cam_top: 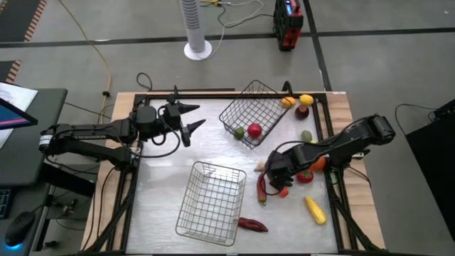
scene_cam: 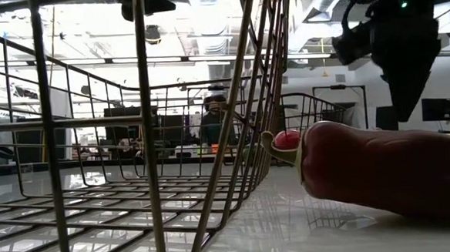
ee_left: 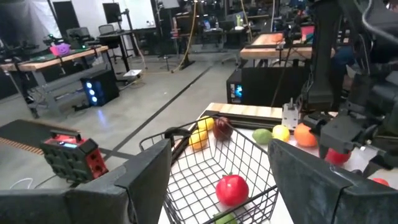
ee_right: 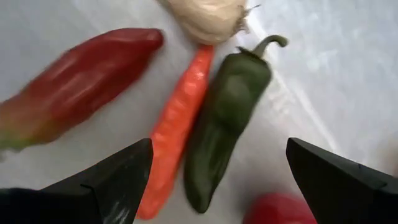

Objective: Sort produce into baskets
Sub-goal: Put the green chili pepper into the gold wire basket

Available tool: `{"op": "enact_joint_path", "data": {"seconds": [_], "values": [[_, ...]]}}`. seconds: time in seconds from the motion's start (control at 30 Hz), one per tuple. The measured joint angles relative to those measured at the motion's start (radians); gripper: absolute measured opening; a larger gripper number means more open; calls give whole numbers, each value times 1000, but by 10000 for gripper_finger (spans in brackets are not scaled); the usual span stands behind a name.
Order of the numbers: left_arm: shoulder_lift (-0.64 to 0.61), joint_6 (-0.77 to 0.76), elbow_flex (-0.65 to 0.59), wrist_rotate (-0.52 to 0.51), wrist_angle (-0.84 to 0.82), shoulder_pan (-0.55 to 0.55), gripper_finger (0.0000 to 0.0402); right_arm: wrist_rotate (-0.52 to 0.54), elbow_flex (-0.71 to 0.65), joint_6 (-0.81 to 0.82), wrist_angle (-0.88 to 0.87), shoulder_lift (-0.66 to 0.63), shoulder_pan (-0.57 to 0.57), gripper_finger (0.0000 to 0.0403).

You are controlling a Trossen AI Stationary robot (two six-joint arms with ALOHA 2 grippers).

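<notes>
2 pieces lie in the far basket [cam_top: 250, 114]; near basket [cam_top: 211, 203] empty.

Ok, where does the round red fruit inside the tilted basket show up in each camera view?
High view: round red fruit just right of centre, inside the tilted basket.
Left wrist view: bottom centre, on the same basket's mesh.
Low view: cannot tell.
Right wrist view: not in it.
Shared landmark: that tilted basket.
</notes>
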Motion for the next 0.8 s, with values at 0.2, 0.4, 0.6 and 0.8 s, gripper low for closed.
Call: {"op": "enact_joint_path", "data": {"seconds": [0.2,0.4,0.6,0.8], "values": [[0,5,0,-1,-3,0,256,5,0,-32,5,79,-6,395],[0,10,0,-1,-5,0,256,27,0,-72,2,108,-17,388],[0,11,0,-2,-9,0,256,50,0,-117,-14,100,-51,363],[0,17,0,-2,-17,0,256,50,-9,-146,20,107,-66,344]]}}
